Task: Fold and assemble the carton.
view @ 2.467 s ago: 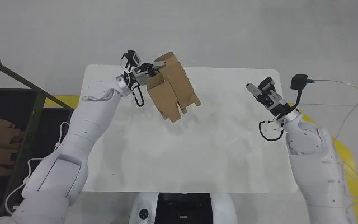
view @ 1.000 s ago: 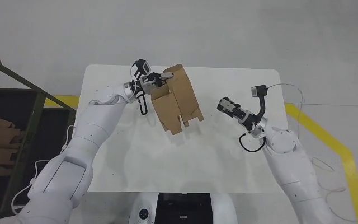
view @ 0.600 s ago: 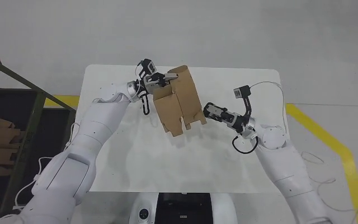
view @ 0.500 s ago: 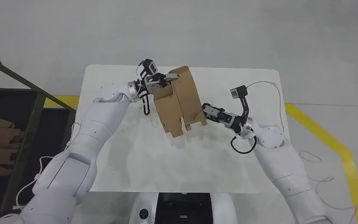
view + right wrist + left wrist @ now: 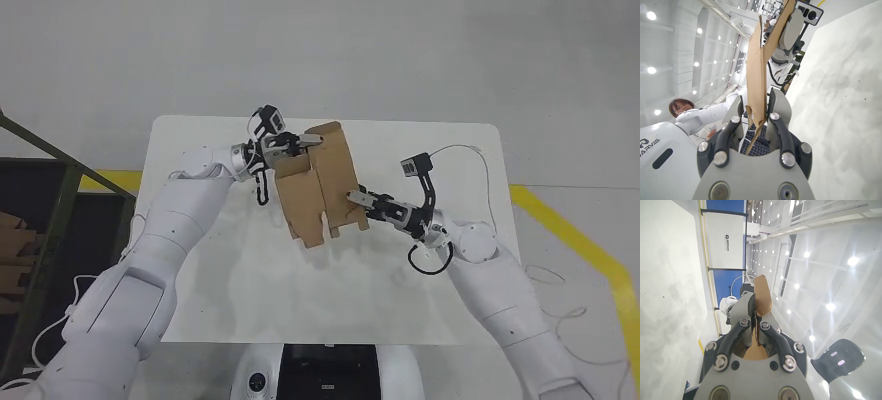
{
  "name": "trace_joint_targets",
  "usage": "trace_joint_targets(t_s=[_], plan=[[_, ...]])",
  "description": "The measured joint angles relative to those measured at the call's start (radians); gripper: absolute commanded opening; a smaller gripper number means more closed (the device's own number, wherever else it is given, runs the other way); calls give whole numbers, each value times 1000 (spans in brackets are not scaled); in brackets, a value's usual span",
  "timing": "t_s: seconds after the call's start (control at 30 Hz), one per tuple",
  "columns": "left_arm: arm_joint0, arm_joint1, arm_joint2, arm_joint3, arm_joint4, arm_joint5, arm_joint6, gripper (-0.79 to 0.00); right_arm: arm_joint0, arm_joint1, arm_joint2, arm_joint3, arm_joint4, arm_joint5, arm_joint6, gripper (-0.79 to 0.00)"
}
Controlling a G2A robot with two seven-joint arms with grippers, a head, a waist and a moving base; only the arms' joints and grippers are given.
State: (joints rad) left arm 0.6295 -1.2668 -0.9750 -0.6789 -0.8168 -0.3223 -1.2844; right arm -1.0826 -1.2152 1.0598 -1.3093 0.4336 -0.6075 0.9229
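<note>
A brown cardboard carton, partly unfolded with loose flaps, hangs tilted above the far middle of the white table. My left gripper is shut on the carton's far upper edge; in the left wrist view the fingers pinch the cardboard. My right gripper is at the carton's near right flap. In the right wrist view it stands open with the flap between its fingers. One finger lies against the card; the other stands a little apart.
The carton hangs in the air. A dark metal rack stands beyond the table's left side. A yellow line marks the floor to the right.
My right arm has swung left across the table to the carton, and its fingers now straddle the near right flap. The left arm has shifted the held carton slightly to the right.
</note>
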Motion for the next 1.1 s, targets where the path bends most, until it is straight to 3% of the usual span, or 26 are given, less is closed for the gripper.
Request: trace_joint_targets(t_s=[0.07, 0.2, 0.23, 0.27, 0.3, 0.73, 0.87, 1.1], plan=[[-1, -1, -3, 5, 3, -8, -6, -785, 1, -1, -4, 2, -5, -4, 3, -782], [-3, -3, -10, 12, 12, -35, -19, -785, 1, -4, -14, 3, -3, -10, 5, -785], [-3, -3, -13, 11, 12, -47, -24, -434, 1, -4, -16, 4, -2, -10, 5, -785], [-2, -3, -16, 8, 12, -60, -28, -249, 2, -5, -18, 3, -1, -10, 6, -785], [-1, -2, -21, 4, 14, -79, -36, 0, 3, -5, -21, 1, 0, -11, 6, -785], [27, 22, -137, -79, -45, -124, -8, 0, 1, -2, 8, 13, -3, -19, -29, -785], [52, 37, -168, -88, -3, -119, 46, 0, -17, 2, 50, -10, -46, -22, -137, -785], [127, 61, -215, -173, 60, -96, 95, 0, -66, 3, 93, -115, -221, 65, -388, -785]])
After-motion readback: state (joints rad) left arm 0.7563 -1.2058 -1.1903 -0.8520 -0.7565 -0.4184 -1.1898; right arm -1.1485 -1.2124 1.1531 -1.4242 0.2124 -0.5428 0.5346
